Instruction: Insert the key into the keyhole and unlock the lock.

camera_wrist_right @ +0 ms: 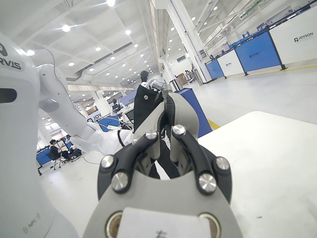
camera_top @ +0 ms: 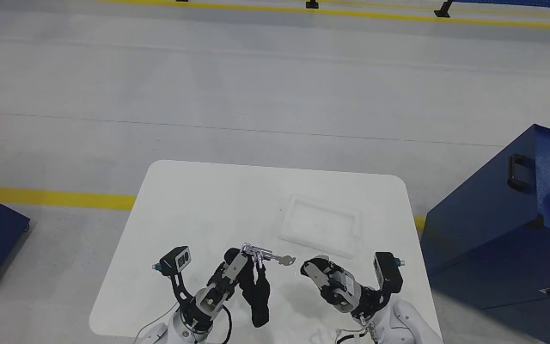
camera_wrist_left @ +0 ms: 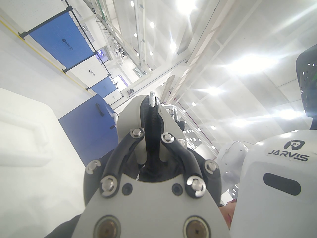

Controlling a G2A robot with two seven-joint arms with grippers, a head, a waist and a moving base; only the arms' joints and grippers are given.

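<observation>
Top view: the left gripper [camera_top: 243,261] is clamped on the small chrome lock [camera_top: 252,250], held above the white table [camera_top: 189,224]. A limp black strap [camera_top: 258,297] hangs beneath it. The thin metal key [camera_top: 282,259] juts from the lock toward the right gripper [camera_top: 306,269], ending just beside its tip. I judge insertion begun, perhaps done, with the turn left to do.

Left wrist view: 2 smooth grey fingers [camera_wrist_left: 128,125] with ribbed black pads pinch a narrow ridged edge of the lock [camera_wrist_left: 151,97].

Right wrist view: the right gripper's fingers [camera_wrist_right: 185,115] are drawn together. They do not nip the key. Beyond them, the lock's polished, rounded body [camera_wrist_right: 156,85] glints beside the riveted strap [camera_wrist_right: 145,105].
</observation>
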